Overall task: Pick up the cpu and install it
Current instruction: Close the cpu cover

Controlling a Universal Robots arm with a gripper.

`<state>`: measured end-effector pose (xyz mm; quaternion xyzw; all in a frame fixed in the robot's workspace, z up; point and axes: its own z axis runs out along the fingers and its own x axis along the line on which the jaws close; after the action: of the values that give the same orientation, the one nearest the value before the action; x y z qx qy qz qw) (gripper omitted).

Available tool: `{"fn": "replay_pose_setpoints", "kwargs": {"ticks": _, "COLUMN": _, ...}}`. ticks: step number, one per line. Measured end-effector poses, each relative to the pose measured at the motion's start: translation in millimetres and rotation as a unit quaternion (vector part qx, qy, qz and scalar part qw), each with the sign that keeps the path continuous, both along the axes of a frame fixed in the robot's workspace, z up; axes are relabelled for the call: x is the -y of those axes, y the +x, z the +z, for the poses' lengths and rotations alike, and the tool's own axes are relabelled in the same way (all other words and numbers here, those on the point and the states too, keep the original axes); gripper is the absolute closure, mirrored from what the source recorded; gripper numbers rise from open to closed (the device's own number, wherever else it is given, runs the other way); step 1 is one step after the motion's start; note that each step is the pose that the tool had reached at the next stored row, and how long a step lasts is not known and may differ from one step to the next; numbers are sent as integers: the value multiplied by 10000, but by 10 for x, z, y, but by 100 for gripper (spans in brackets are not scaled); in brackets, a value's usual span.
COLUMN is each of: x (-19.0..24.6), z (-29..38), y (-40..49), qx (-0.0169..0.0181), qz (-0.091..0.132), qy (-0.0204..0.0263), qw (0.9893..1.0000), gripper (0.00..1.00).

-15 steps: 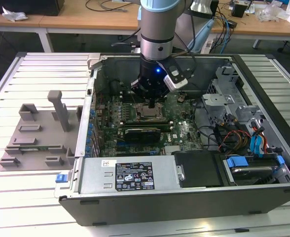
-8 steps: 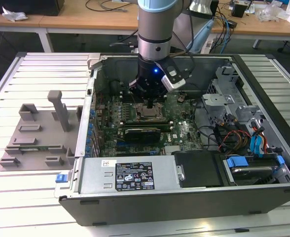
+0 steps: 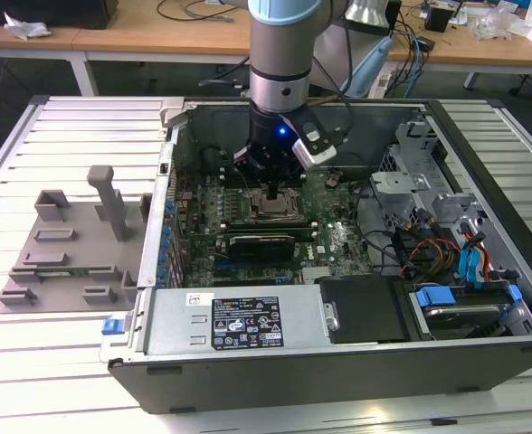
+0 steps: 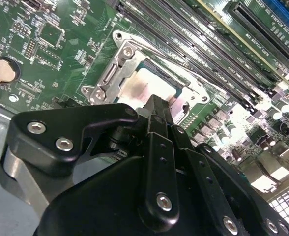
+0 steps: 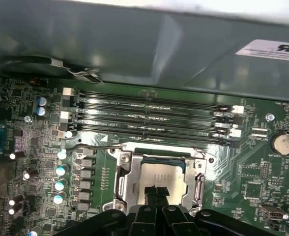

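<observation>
The cpu [image 5: 154, 173] lies flat inside the metal-rimmed socket frame [image 5: 121, 183] on the green motherboard, its silvery-beige top plate facing up. In the second wrist view the cpu [image 4: 145, 87] shows just past the black fingertips. My gripper [image 5: 157, 191] hangs straight over the plate's middle, its two fingertips pressed together and touching or nearly touching the plate. In the exterior view the gripper [image 3: 275, 188] reaches down into the open computer case above the cpu [image 3: 273, 208]. The gripper [image 4: 157, 104] hides the near edge of the plate.
Memory slots [image 5: 149, 115] run beside the socket, and a coin battery [image 5: 283, 143] sits on the board. The case's power supply [image 3: 239, 321], cables [image 3: 420, 244] and drive bay [image 3: 451, 303] surround the board. A grey plastic fixture [image 3: 67, 244] stands outside the case at the exterior view's left.
</observation>
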<state>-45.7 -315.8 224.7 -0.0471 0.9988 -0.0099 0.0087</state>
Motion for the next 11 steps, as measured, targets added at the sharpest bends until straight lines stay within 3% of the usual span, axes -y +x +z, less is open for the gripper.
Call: {"fn": "replay_pose_setpoints", "kwargs": {"ticks": 11, "x": 1, "z": -97, "y": -144, "qx": -1, "qz": 0, "qy": -1, "qw": 10000, "gripper": 89}}
